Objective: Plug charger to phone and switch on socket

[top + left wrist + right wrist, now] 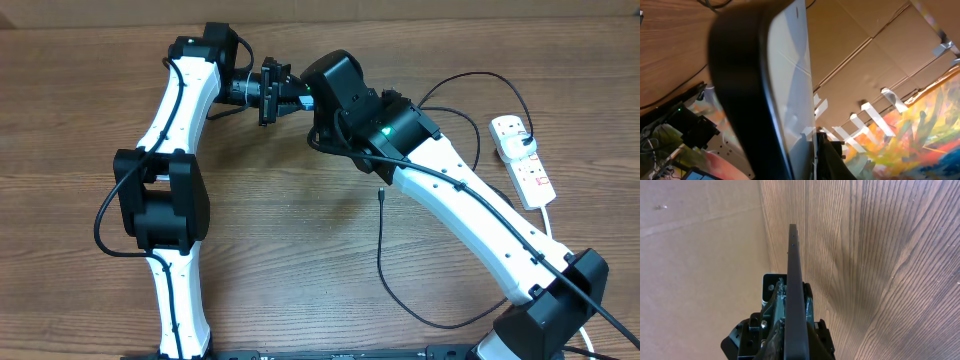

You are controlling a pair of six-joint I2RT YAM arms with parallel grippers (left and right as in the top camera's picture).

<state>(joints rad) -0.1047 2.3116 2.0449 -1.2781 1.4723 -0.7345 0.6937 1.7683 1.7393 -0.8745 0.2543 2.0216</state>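
Observation:
The phone [794,275] is held edge-on above the table, at the back centre between the two arms. My right gripper [797,342] is shut on its near end. My left gripper [807,167] is closing on the phone [785,85] from the other side, and the glassy face fills that view. From overhead the two grippers [285,93] [308,103] meet and hide most of the phone. The charger [381,255] lies loose on the table, its connector tip [382,194] free below the right wrist. At the right edge lies the socket [532,175].
A white plug adapter [510,135] sits in the strip's far end, with a black cable arching from it toward the right arm. A white cord runs from the strip toward the front right. A cardboard wall stands behind the table.

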